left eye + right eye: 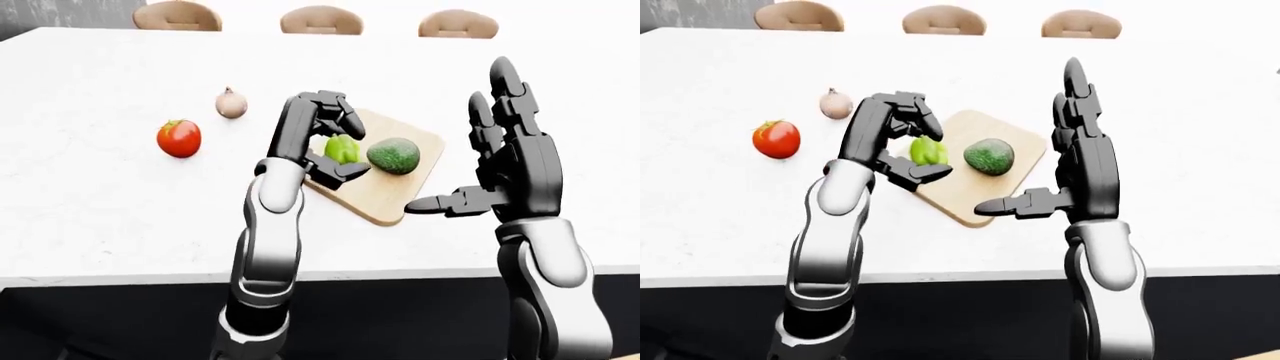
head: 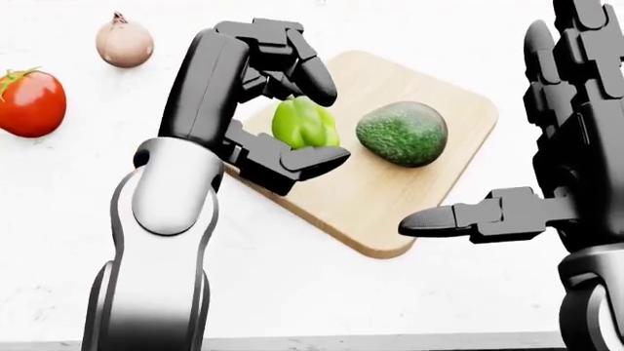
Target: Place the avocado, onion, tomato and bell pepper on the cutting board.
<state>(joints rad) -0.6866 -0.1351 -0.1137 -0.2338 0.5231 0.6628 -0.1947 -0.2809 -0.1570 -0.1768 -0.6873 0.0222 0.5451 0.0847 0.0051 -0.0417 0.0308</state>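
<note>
A wooden cutting board (image 2: 390,212) lies on the white counter. A dark green avocado (image 2: 401,133) rests on it. My left hand (image 2: 322,117) is over the board's left part, its fingers curled over a green bell pepper (image 2: 298,124) and its thumb under it. I cannot tell whether the pepper touches the board. My right hand (image 1: 480,150) is open and empty at the board's right edge, fingers upright, thumb pointing left. A red tomato (image 2: 31,102) and a pale onion (image 2: 123,42) lie on the counter left of the board.
The white counter (image 1: 100,210) stretches wide, with its near edge (image 1: 120,274) low in the left-eye view and a dark drop below it. Three tan chair backs (image 1: 320,19) stand along its top edge.
</note>
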